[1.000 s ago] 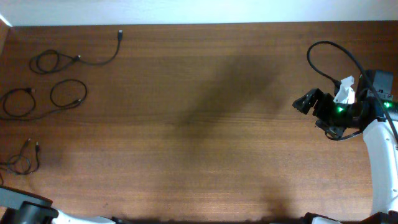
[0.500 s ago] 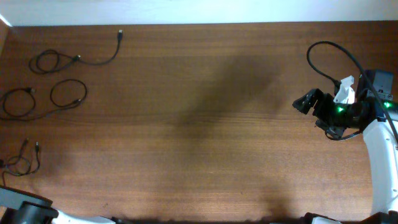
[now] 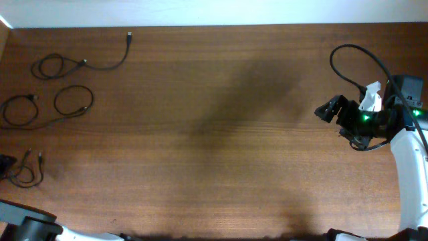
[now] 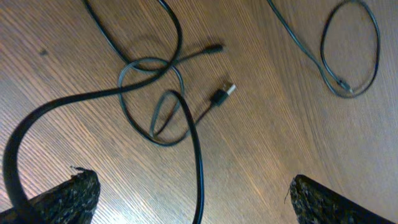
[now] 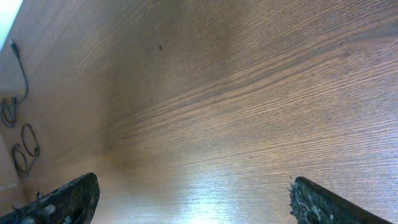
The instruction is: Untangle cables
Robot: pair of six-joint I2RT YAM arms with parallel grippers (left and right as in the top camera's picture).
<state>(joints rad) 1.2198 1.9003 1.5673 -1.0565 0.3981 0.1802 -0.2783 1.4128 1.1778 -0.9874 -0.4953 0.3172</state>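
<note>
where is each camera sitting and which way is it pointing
overhead: above the brown wooden table, looking straight down; thin black cables at left, right arm at right.
left wrist: low over the table, facing down at one looped cable; open left gripper, fingertips in bottom corners.
right wrist: slanting across bare wood toward the cables; open right gripper, fingertips below.
shared: all three show the cables.

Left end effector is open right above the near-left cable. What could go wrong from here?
1. One strand of the looped cable runs straight through the open left end effector. Lifting away could snag it and drag it.
2. That cable crosses itself in several places, so a pull on the wrong strand may tighten the loops instead of freeing them.
3. A neighbouring cable lies close by, and dragging could tangle the two.
</note>
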